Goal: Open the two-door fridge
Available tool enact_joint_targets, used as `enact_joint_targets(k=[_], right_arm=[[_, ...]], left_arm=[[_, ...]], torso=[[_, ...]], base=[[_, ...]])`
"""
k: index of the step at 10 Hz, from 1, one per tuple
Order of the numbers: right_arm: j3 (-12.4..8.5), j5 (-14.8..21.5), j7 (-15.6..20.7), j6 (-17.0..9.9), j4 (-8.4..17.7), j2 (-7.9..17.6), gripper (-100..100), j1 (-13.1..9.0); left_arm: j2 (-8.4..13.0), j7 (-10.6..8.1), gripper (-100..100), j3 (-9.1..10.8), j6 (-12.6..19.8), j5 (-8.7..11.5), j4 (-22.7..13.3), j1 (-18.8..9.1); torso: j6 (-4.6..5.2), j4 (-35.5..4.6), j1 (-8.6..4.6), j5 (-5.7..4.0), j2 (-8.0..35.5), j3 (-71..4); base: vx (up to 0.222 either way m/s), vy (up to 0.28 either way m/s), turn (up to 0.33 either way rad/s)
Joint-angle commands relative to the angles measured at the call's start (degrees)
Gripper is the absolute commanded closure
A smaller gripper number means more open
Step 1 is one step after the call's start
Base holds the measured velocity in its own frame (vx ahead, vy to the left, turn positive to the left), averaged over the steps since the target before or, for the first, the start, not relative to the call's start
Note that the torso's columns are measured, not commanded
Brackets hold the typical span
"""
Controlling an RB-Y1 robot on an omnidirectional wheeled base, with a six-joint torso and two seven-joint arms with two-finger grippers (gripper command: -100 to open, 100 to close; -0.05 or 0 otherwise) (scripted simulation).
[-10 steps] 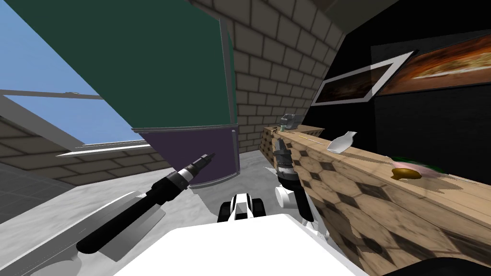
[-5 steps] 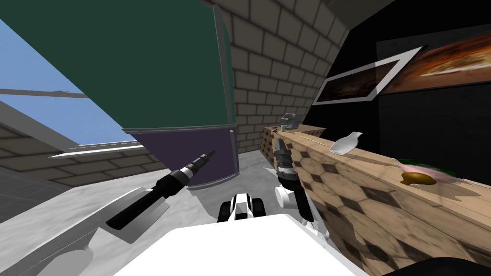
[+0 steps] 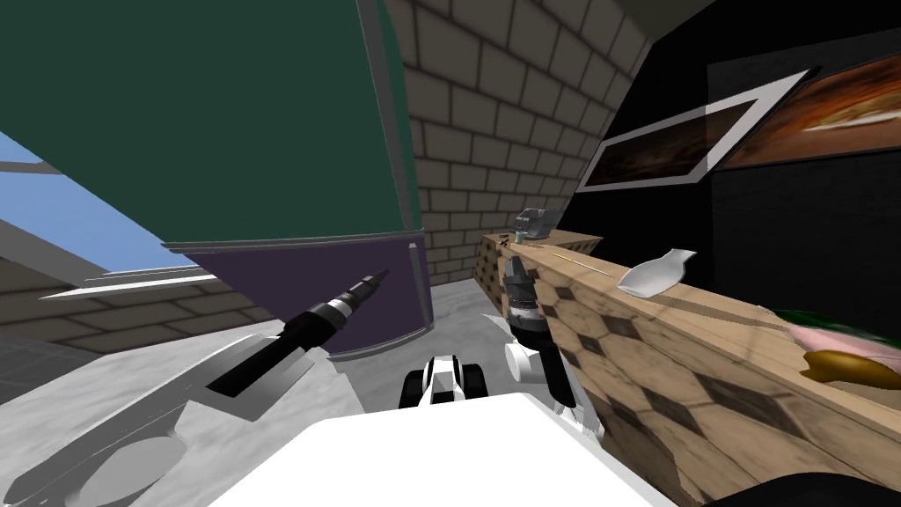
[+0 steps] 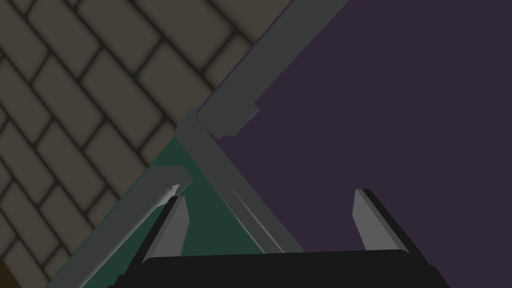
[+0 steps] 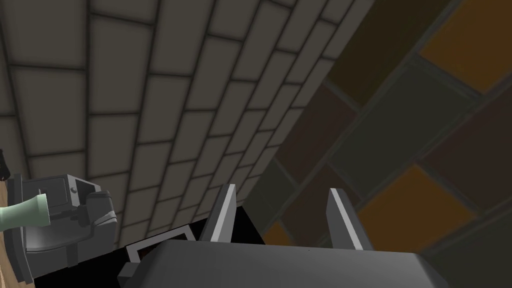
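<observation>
Aims the left gripper [image 3: 377,282] at the handle ends of the two-door fridge [image 3: 264,114].

Stands close before the fridge, at the left, with green upper door [image 4: 210,230] and purple lower door [image 4: 390,100] both shut. Holds the left fingers [image 4: 175,225] wide apart and empty, pointed where the upper handle [image 4: 120,230] and the lower handle [image 4: 255,75] end beside the seam, probably to choose one and close on it. Rests the right gripper [image 3: 514,264] beside the wooden counter [image 3: 669,352], fingers partly apart, gripping nothing, likely to stay out of the doors' swing.
</observation>
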State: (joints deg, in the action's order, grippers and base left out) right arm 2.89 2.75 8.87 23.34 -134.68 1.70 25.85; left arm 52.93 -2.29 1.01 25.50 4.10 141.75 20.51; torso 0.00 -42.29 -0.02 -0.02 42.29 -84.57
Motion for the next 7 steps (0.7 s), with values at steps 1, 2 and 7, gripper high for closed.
enact_joint_targets(k=[1, 2, 7], right_arm=[[0.00, 0.00, 0.00, 0.00, 0.00, 0.00, 0, 0.00], [0.00, 0.00, 0.00, 0.00, 0.00, 0.00, 0, 0.00], [-0.01, 0.00, 0.00, 0.00, 0.00, 0.01, 0, 0.00]], left_arm=[[-0.06, -0.57, -100, 2.09, 1.89, 0.58, -1.82, -1.48], [-0.22, -0.75, -100, 2.82, 2.50, 0.77, -2.86, -2.14], [0.35, -1.72, -100, 6.36, 6.06, 1.79, -4.29, -4.85]], torso=[[-0.01, -0.02, 0.07, 0.04, 0.06, 0.04], [0.00, -0.01, 0.03, 0.03, 0.01, 0.01], [0.00, 0.02, 0.07, 0.03, -0.06, -0.04]], base=[[0.184, -0.167, 0.009], [0.183, -0.173, 0.001], [0.181, -0.141, 0.005]])
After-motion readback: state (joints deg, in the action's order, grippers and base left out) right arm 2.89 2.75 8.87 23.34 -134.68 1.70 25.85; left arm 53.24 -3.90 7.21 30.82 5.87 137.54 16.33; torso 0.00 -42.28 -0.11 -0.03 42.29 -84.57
